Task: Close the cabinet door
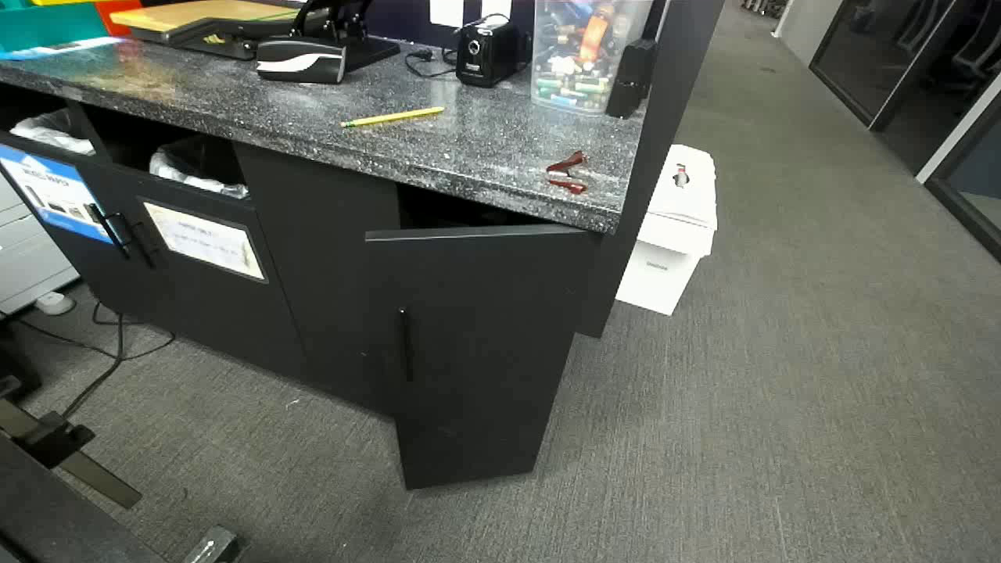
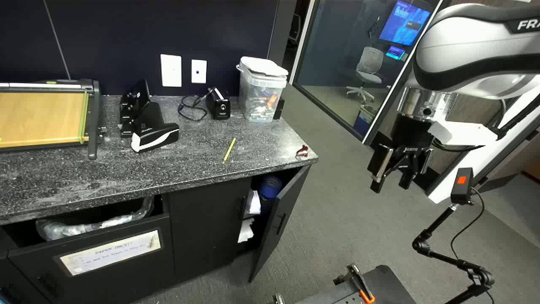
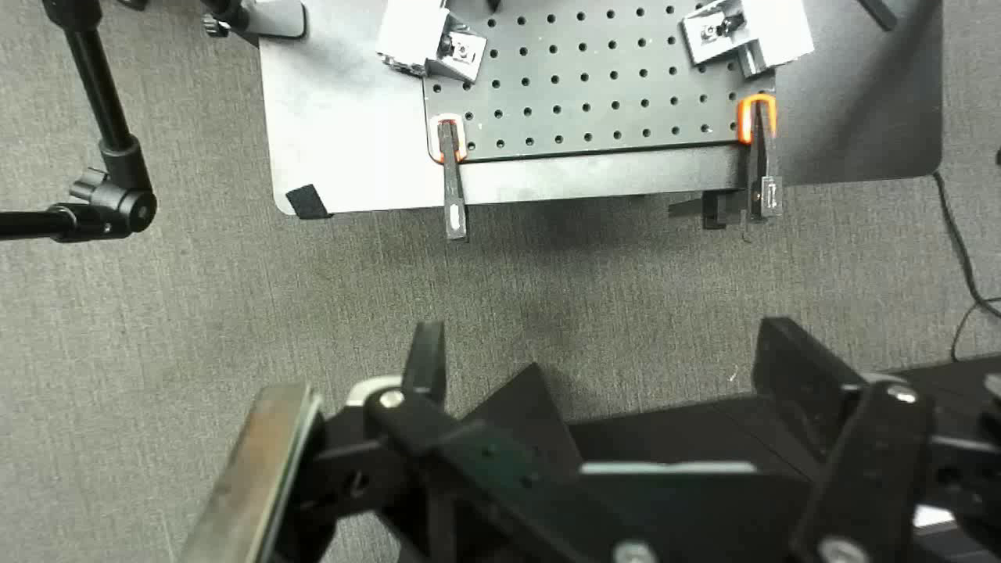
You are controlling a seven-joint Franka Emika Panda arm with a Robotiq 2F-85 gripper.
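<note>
The cabinet door (image 1: 489, 344) is a tall matte-black panel with a slim dark vertical handle (image 1: 406, 344). It stands ajar, swung out from the counter's end. In an exterior view the door (image 2: 280, 217) is seen at a steep angle, with a blue object and white papers inside the opening. My gripper (image 2: 391, 185) is in the air to the right of the door there, apart from it, fingers pointing down. In the wrist view the gripper (image 3: 604, 344) has its fingers wide apart with nothing between them. Part of the door (image 3: 532, 414) shows beyond the gripper; the rest is hidden.
The speckled counter (image 2: 198, 156) bears a pencil, a staple remover and a clear bin. A white box (image 1: 665, 234) stands beside the cabinet's end. A low platform (image 3: 579, 176) with clamps and a jointed black camera stand (image 2: 447, 257) are near the arm. Labelled cabinet fronts (image 1: 195, 305) adjoin.
</note>
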